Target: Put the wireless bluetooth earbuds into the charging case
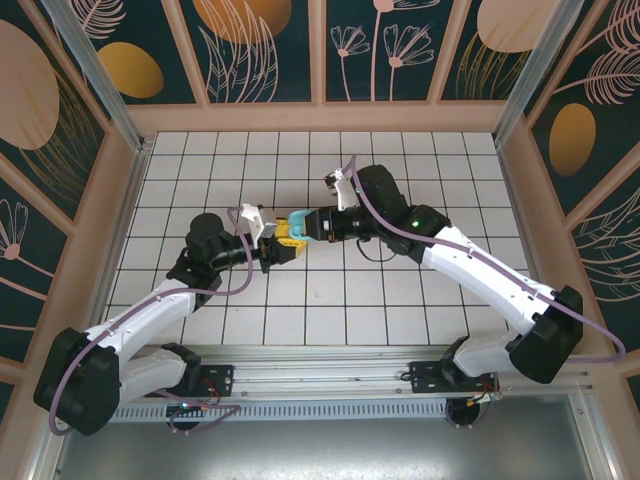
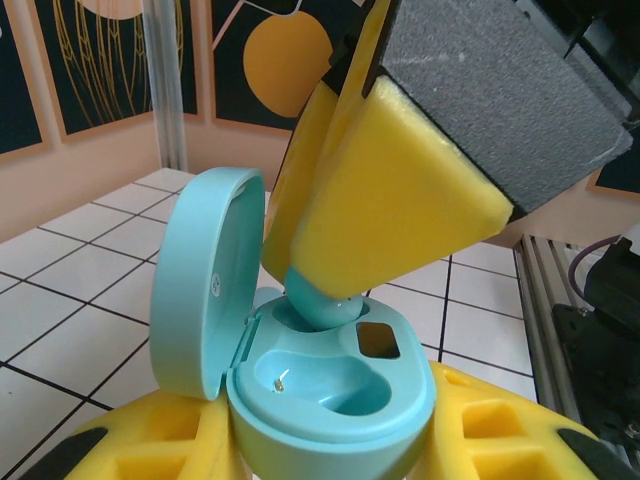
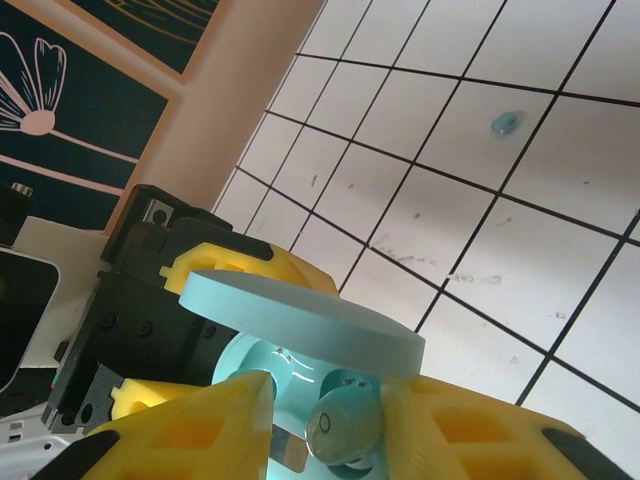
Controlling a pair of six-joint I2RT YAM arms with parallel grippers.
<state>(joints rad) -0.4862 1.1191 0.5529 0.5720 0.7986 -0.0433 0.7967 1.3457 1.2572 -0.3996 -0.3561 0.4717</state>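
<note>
My left pincer [image 2: 325, 445] is clamped on a smooth, round, light-blue plastic case [image 2: 340, 415], with a soft yellow foam pad on each side. The case's flat round lid [image 2: 195, 290] stands open. Inside are two hollow cups, and the near one has a tiny metal pin. My right pincer [image 3: 328, 420] is just over the case, with a small, smooth, light-blue earbud [image 3: 342, 430] between its yellow foam pads [image 3: 200, 435]. These pads are a little apart: the earbud touches one, and I see a gap by the other. The earbud sits in the far cup and leans, its long way running from the cup up to my right wrist. Another tiny blue earbud [image 3: 504, 124] lies well apart on the white tiled table [image 3: 470, 240].
</note>
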